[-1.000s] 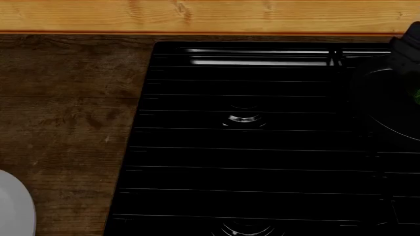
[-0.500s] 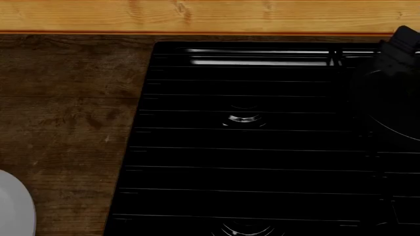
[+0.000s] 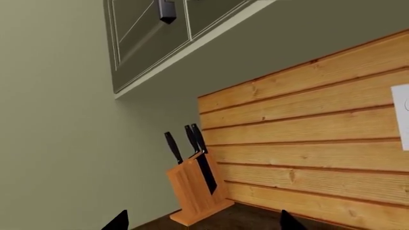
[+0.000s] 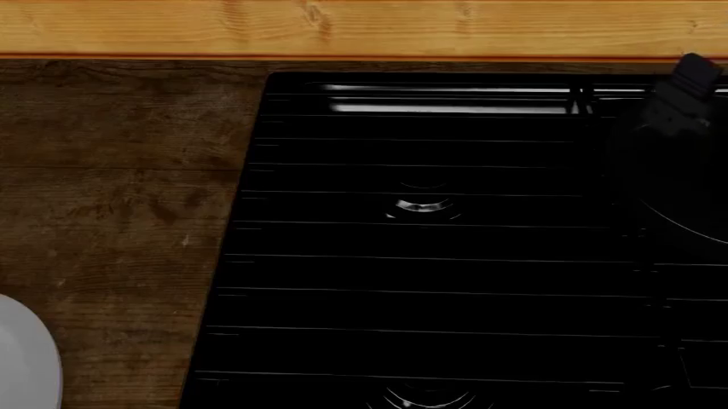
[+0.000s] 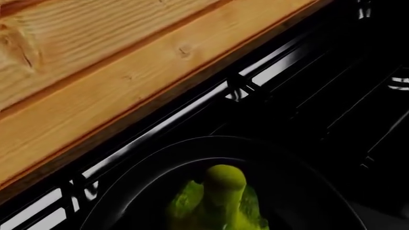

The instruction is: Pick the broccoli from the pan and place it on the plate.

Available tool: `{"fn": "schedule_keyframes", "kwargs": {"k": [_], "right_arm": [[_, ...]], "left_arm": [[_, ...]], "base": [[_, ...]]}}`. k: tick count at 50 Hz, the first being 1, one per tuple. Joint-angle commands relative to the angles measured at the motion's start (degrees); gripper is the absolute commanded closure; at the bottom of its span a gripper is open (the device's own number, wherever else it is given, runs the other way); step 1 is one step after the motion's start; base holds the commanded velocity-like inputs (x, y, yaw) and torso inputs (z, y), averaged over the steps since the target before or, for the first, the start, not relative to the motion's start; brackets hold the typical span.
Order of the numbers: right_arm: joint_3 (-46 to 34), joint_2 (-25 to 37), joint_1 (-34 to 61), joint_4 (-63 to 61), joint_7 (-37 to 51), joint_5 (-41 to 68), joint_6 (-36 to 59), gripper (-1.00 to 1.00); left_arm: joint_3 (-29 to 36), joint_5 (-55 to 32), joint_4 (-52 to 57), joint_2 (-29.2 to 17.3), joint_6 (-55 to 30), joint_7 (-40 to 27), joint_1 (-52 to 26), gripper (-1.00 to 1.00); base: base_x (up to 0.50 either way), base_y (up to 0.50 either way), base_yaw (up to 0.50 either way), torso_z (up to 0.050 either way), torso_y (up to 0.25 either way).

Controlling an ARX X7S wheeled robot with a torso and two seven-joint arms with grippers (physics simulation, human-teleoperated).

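your right wrist camera is looking straight down on the broccoli [image 5: 217, 203], stalk pointing up toward the lens, sitting inside the pan [image 5: 300, 177], whose glossy black rim curves around it. the pan rests on the black stove grate [image 5: 281, 91], close under the wooden backsplash [image 5: 96, 81]. from the head view your right pincer [image 4: 683, 94] is a dark shape at the far right edge, over the pan's rim [image 4: 666, 213], and you can't tell from here whether its tips are wide or narrow. the broccoli is not visible from the head. the plate [image 4: 26, 358] pokes in at the lower left corner on the wooden counter [image 4: 114, 196], well apart from the pan. your left pincer [image 3: 201, 223] is spread wide, only two dark fingertips [image 3: 118, 221] showing, aimed at a knife block [image 3: 195, 189] by the wall.
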Motion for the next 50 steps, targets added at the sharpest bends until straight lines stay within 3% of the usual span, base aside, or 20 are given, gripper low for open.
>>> {"fn": "schedule_keyframes", "kwargs": {"k": [1,29,30,45,50], "right_arm": [[-0.5,-0.7,1.0,4.8,-2.1,-1.3,-2.1,-1.0],[-0.6,-2.2,2.4,10.9,-4.2,-2.5,-4.4,-1.0],[-1.1,-2.1,2.0,9.8,-3.7,-2.9,-4.2,1.0],[-0.9,-1.3,0.1,4.6,-2.2,-2.1,-1.9,1.0],[0.0,0.4,-2.2,-3.0,0.9,-0.2,0.9,1.0]], "left_arm": [[3.3,1.0,0.1,0.3,-0.1,-0.7,-1.5,-1.0],[3.5,0.8,0.1,2.0,-2.3,-0.5,-2.9,-1.0],[3.6,0.9,0.0,1.9,-2.0,-0.6,-2.9,-1.0],[0.9,1.0,0.1,3.5,-3.9,1.8,-2.9,-1.0],[2.1,3.1,0.5,4.7,-4.6,3.5,-4.0,-1.0]], "base": [[0.0,0.0,0.0,0.0,0.0],[0.0,0.0,0.0,0.0,0.0],[0.0,0.0,0.0,0.0,0.0],[0.0,0.0,0.0,0.0,0.0],[0.0,0.0,0.0,0.0,0.0]]}}
